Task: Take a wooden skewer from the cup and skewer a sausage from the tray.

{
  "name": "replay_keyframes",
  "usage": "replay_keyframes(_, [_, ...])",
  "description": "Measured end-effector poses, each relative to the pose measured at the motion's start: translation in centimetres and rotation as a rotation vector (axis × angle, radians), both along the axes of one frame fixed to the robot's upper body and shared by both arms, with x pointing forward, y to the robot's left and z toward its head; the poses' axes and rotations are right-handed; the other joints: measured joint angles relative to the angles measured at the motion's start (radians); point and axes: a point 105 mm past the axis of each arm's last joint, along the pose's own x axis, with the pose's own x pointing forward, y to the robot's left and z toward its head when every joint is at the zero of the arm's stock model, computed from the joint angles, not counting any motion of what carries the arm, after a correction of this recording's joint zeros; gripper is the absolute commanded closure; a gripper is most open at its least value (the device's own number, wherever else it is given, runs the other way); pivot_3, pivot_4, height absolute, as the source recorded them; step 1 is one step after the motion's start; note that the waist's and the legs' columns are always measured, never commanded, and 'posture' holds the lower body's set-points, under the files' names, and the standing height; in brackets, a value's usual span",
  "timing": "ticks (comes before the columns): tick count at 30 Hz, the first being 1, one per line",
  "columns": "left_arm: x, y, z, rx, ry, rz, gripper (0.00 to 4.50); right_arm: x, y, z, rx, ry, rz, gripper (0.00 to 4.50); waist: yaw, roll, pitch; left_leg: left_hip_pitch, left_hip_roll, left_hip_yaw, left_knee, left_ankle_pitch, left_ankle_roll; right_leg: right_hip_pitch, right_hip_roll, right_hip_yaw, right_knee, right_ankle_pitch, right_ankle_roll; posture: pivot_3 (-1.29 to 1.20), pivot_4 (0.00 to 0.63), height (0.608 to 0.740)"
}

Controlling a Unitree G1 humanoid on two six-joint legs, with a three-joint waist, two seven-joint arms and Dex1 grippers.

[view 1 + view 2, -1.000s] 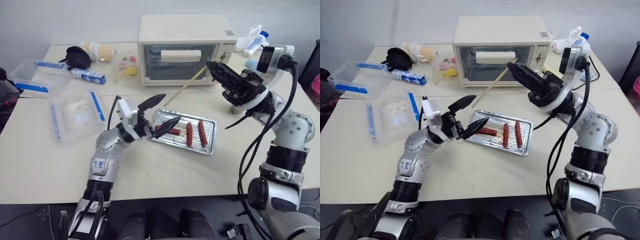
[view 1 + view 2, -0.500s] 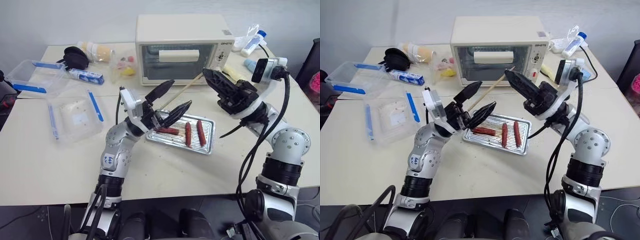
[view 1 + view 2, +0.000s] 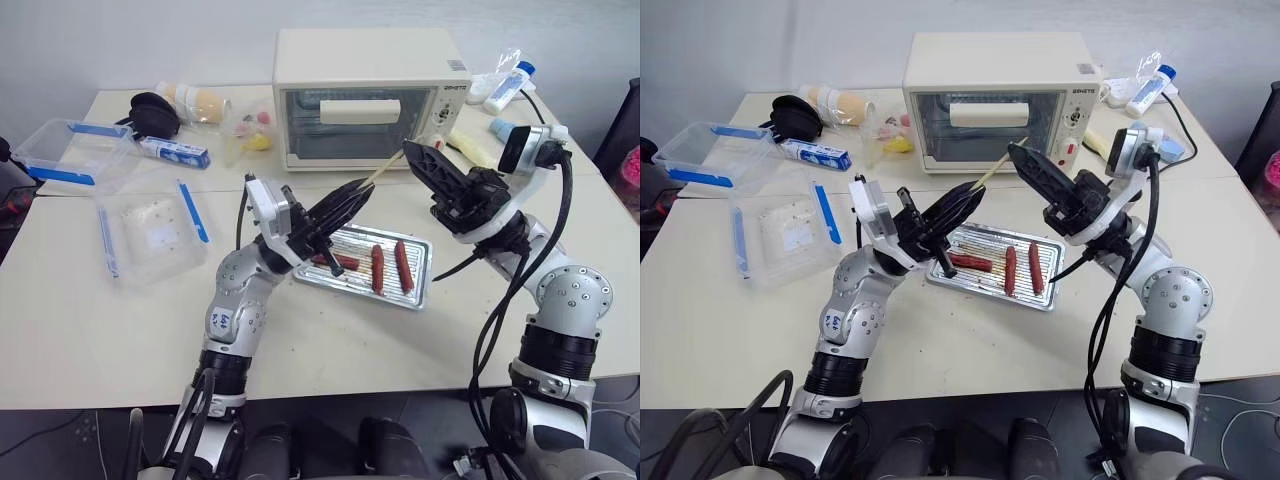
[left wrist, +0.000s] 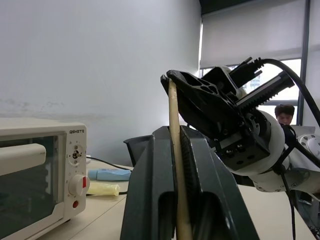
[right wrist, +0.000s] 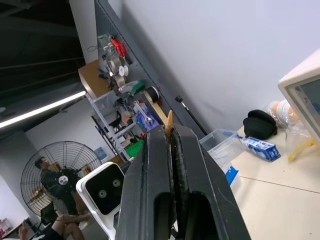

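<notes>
Wooden skewer (image 3: 378, 174): one, held in the air above and just behind the tray (image 3: 419, 291), slanting from low-left to high-right, clear of the table. Right gripper (image 3: 418, 158): jaws closed on the skewer's upper end, unchanged from a second ago. Left gripper (image 3: 352, 193): a second ago gaping wide beside the tray's left end, half a second ago raised around the stick, now jaws clamped shut on the skewer's lower part, as confirmed in the left wrist view, stick pinched between the two fingers (image 4: 200, 165). Both grippers thus on the same skewer, near each other over the tray. Meaning, by judgement: a handover or re-grip in progress, the pick from the cup already done, the piercing not yet begun; likely next need is a release by one gripper and a pointing of the free tip down toward the tray. Sausages: three on the tray, one (image 3: 339, 261) lying crosswise at the left end, nearest the left gripper, two (image 3: 378, 269) (image 3: 403, 265) lying side by side toward the right end; none touched, none pierced. Toaster oven (image 3: 362, 95): behind the tray, door shut. Clear plastic boxes (image 3: 150, 226): well left of the tray. Cup: not made out with certainty.
</notes>
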Motion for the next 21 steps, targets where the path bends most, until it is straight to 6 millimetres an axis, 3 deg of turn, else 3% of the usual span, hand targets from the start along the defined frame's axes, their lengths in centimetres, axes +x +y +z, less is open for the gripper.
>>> replay_keyframes(4, [0.4, 0.8, 0.7, -0.030, 0.000, 0.044, 4.50, 0.2, 0.1, -1.5, -0.044, 0.037, -0.014, 2.87, 0.000, 0.000, 0.000, 0.000, 0.000, 0.000, 0.000, 0.000, 0.000, 0.000, 0.000, 0.000, 0.000, 0.000, 0.000, 0.00, 0.150, 0.740])
replay_keyframes(9, [0.4, 2.4, 0.6, 0.021, 0.003, 0.075, 4.50, -0.1, -2.1, -1.9, -0.184, -0.016, -0.105, 1.29, 0.002, -0.001, 0.000, -0.001, 0.000, 0.000, -0.001, 0.000, 0.000, 0.000, 0.000, -0.001, -0.002, 0.000, 0.000, 0.00, 0.150, 0.740])
replay_keyframes(13, [-0.1, 6.8, -2.0, 0.143, 0.062, 0.157, 4.50, -2.2, -6.1, -7.1, -0.537, -0.005, -0.208, 0.02, 0.003, -0.001, 0.000, -0.002, 0.000, -0.001, -0.004, 0.000, 0.000, 0.000, 0.001, -0.003, -0.007, 0.000, 0.000, 0.00, 0.150, 0.740])
replay_keyframes(15, [-0.7, 9.3, -4.1, 0.210, 0.131, 0.199, 4.50, -4.2, -8.2, -10.8, -0.731, 0.017, -0.216, 0.02, 0.004, -0.002, 0.001, -0.002, 0.000, -0.001, -0.004, -0.001, 0.000, 0.000, 0.001, -0.003, -0.008, 0.000, 0.001, 0.00, 0.150, 0.740])
replay_keyframes(21, [-2.1, 14.1, -5.5, 0.262, 0.233, 0.293, 4.50, -7.0, -12.5, -13.5, -0.867, 0.019, -0.354, 0.02, 0.003, -0.004, 0.002, 0.004, 0.000, 0.000, -0.002, 0.000, 0.001, 0.005, -0.001, 0.001, -0.010, 0.002, 0.003, 0.00, 0.150, 0.740])
